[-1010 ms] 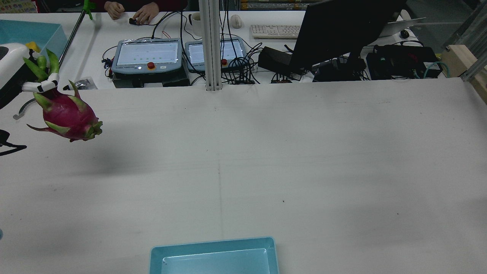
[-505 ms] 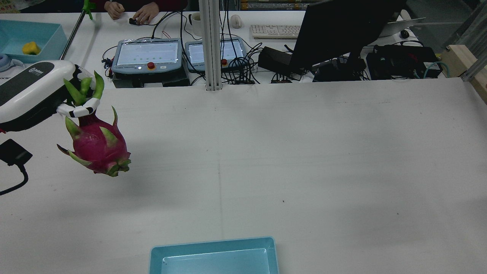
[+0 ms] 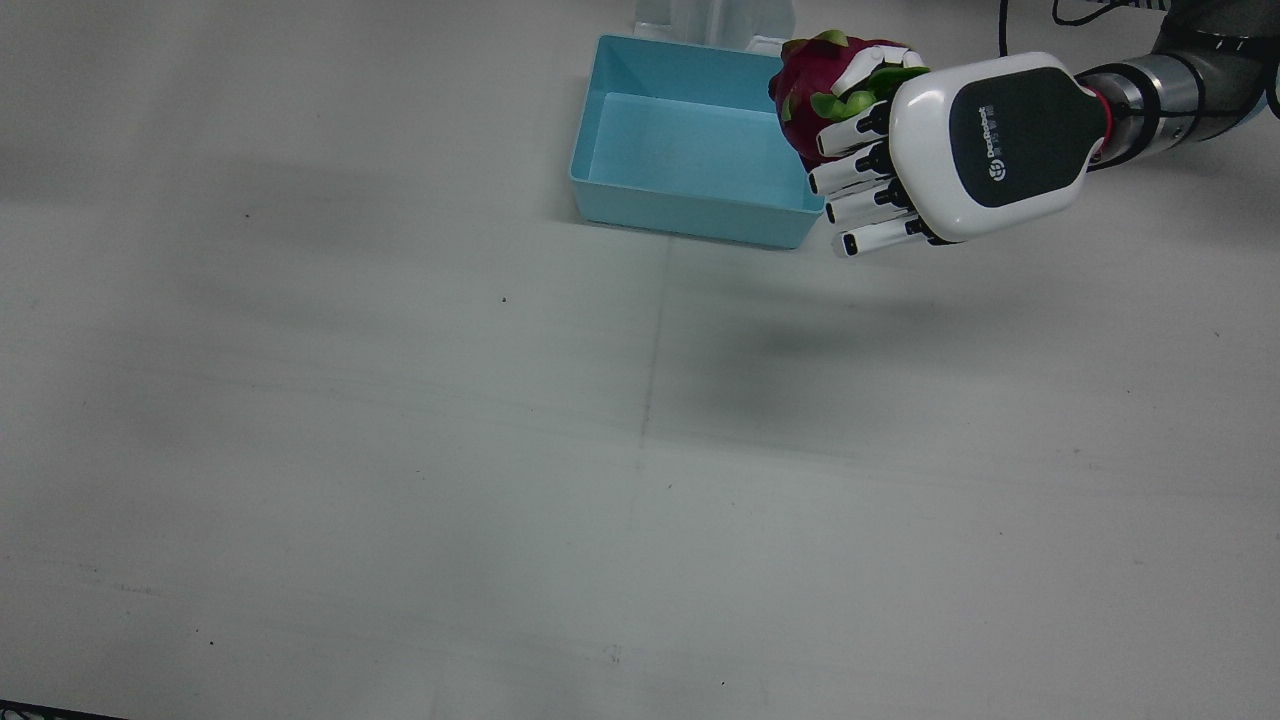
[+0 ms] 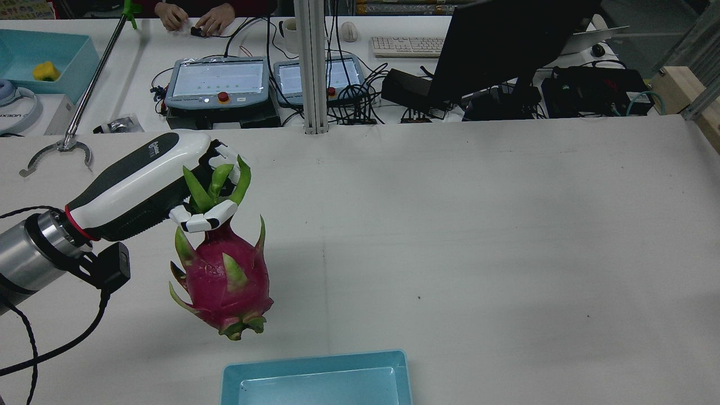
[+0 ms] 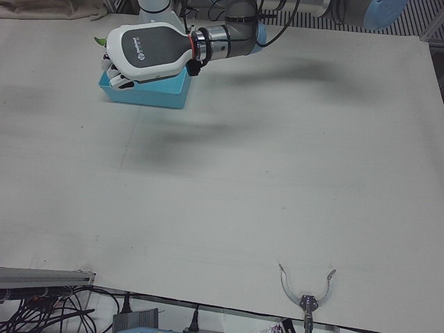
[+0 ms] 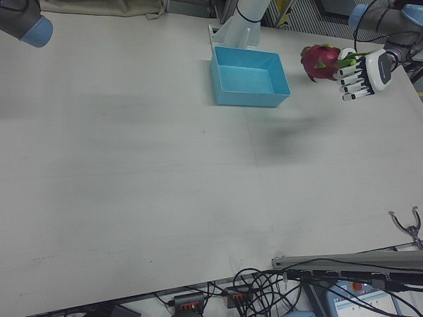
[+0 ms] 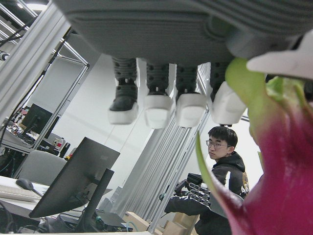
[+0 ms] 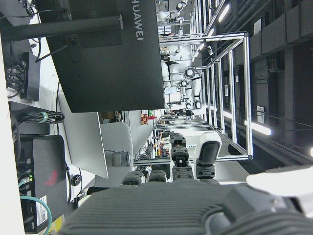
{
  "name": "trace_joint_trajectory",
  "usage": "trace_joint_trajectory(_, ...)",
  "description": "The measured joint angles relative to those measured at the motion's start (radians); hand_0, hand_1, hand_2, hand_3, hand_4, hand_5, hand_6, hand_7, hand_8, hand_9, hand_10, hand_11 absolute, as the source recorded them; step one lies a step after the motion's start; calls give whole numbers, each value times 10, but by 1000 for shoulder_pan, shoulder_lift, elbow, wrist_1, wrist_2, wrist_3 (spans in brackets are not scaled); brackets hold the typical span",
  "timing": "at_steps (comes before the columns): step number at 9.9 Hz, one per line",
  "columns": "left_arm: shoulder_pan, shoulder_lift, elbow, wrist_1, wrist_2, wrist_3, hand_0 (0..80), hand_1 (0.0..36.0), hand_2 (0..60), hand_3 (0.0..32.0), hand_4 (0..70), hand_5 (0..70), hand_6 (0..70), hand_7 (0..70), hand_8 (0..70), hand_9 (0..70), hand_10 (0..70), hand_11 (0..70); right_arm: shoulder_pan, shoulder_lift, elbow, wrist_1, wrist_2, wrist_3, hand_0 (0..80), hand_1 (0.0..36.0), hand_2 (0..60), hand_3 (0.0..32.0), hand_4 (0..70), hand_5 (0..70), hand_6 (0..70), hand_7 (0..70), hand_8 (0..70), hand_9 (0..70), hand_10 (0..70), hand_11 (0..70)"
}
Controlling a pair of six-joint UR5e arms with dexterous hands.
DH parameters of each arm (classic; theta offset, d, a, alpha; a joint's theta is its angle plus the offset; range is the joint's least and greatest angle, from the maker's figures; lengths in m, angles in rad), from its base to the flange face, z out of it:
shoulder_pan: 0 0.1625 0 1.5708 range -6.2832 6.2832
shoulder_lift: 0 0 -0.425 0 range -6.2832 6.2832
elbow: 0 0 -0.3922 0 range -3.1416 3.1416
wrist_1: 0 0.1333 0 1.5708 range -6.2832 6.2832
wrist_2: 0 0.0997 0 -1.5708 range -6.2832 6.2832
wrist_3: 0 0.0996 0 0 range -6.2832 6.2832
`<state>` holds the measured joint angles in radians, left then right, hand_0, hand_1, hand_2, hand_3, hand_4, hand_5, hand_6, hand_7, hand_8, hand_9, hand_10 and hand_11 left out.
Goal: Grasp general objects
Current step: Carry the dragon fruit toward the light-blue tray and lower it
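Observation:
A magenta dragon fruit [image 4: 222,287] with green scales hangs in the air from my left hand [image 4: 146,180], which is shut on its green leafy top. It hangs above the table beside the left far corner of the teal bin [image 4: 315,360] in the rear view. In the front view the fruit [image 3: 800,85] shows past the hand [image 3: 960,140], at the right rim of the bin [image 3: 690,215]. The left hand view shows the fruit [image 7: 283,186] close up under the fingertips [image 7: 159,107]. My right hand [image 8: 186,166] shows in its own view and in the left hand view, fingers apart and empty.
A metal grabber tool [image 4: 56,149] lies at the table's far left edge. Behind the table stand two teach pendants [image 4: 216,81], a monitor [image 4: 506,45], cables and another teal bin [image 4: 73,62]. A vertical post [image 4: 312,67] rises at the far edge.
My left hand has carried the dragon fruit from the table's left edge rightward and toward the teal bin. More of the arm has come into view.

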<state>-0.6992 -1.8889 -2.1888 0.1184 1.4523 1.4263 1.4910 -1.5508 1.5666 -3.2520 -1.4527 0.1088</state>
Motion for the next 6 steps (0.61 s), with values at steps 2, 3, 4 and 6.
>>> trace_joint_trajectory(2,32,-4,-1,-38,-18,-10,91,0,600,0,700,548,700,700,700,700,700,700,0,0,0,0,0,0,0,0,0,0,0,0,0,0,0,0,0,0)
trace_joint_trajectory(3,46,-5,-1,-52,-34,-12,127,0,600,0,700,555,700,700,700,700,700,700,0,0,1,0,0,0,0,0,0,0,0,0,0,0,0,0,0,0)
trace_joint_trajectory(4,60,-6,-2,-72,-52,-12,150,0,600,0,700,556,700,700,700,700,700,700,0,0,2,0,0,0,0,0,0,0,0,0,0,0,0,0,0,0)
trace_joint_trajectory(6,83,-33,-3,-117,-71,-10,130,0,600,0,700,550,700,700,700,700,700,700,0,1,2,0,0,-1,0,0,0,0,0,0,0,0,0,0,0,0)
